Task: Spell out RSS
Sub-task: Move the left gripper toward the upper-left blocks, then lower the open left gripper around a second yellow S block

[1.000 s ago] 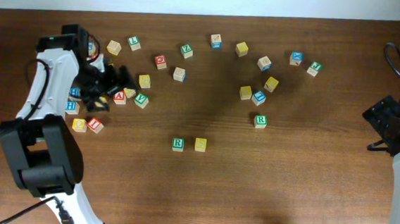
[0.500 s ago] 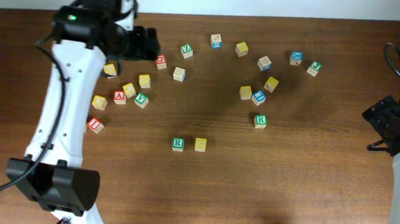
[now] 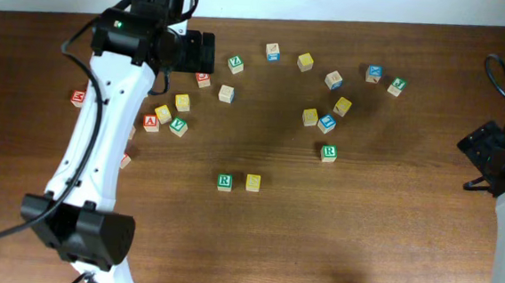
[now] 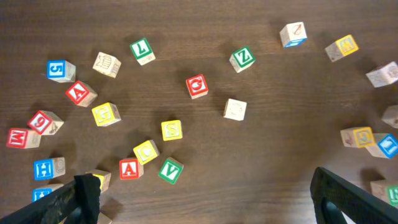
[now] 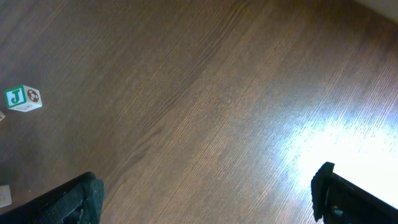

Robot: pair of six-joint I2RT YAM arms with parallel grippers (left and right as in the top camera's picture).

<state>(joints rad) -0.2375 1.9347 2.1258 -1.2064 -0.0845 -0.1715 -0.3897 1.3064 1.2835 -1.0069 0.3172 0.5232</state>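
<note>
Dark brown wood-grain bench (image 3: 387, 249); white wall strip (image 3: 333, 4) along the far edge. Near the front centre sits a green-R wooden cube (image 3: 224, 182), with a yellow-faced wooden cube (image 3: 253, 183) just beside it, its letter unreadable. A yellow S cube (image 4: 171, 130) lies far left among scattered blocks. Left end effector (image 4: 205, 198) spread, empty. Right end effector (image 5: 208, 193) spread, empty. The white left arm (image 3: 101, 140) hides some blocks.

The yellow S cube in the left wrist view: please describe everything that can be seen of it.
The yellow S cube is a small wooden-looking block, its top face yellow with a pale S. It lies flat on the dark wooden table, slightly turned; nothing holds it. The yellow C cube lies close at its lower left, the green V cube just below; it seems to touch neither.
</note>
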